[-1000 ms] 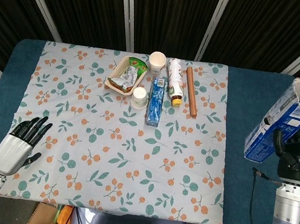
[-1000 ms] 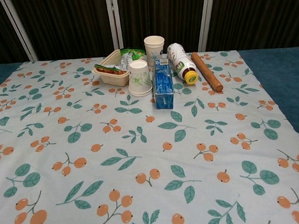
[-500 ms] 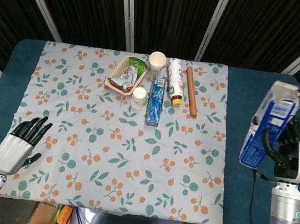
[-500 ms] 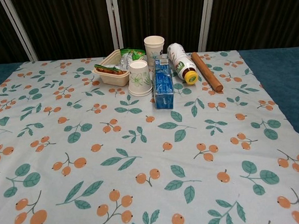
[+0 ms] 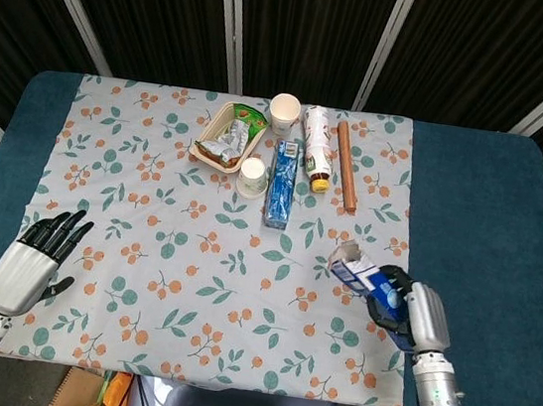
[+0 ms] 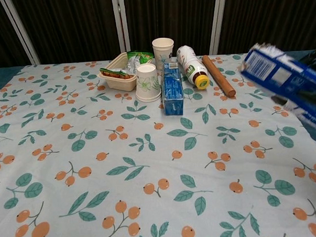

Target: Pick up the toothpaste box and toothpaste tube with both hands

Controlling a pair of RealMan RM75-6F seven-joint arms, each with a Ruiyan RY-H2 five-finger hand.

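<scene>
My right hand point(image 5: 407, 313) grips a blue and white toothpaste box point(image 5: 357, 272) over the front right of the flowered cloth. The box lies nearly level, its torn open end pointing left. The chest view shows this box point(image 6: 282, 84) blurred at the right edge, above the cloth. A long blue toothpaste pack point(image 5: 281, 182) lies on the cloth at the back middle, also visible from the chest as the blue pack point(image 6: 172, 89). Open and holding nothing, my left hand point(image 5: 33, 262) hovers above the cloth's front left edge, far from both.
At the back stand a beige tray point(image 5: 209, 145) of snack packets, two paper cups point(image 5: 283, 112) point(image 5: 252, 174), a lying bottle point(image 5: 316, 147) with a yellow cap and a brown rod point(image 5: 346, 166). The blue table point(image 5: 473, 190) shows bare beside the cloth.
My right hand has swung the box from the far right side down and left over the cloth, tipping it from upright to nearly level. The left hand has stayed put.
</scene>
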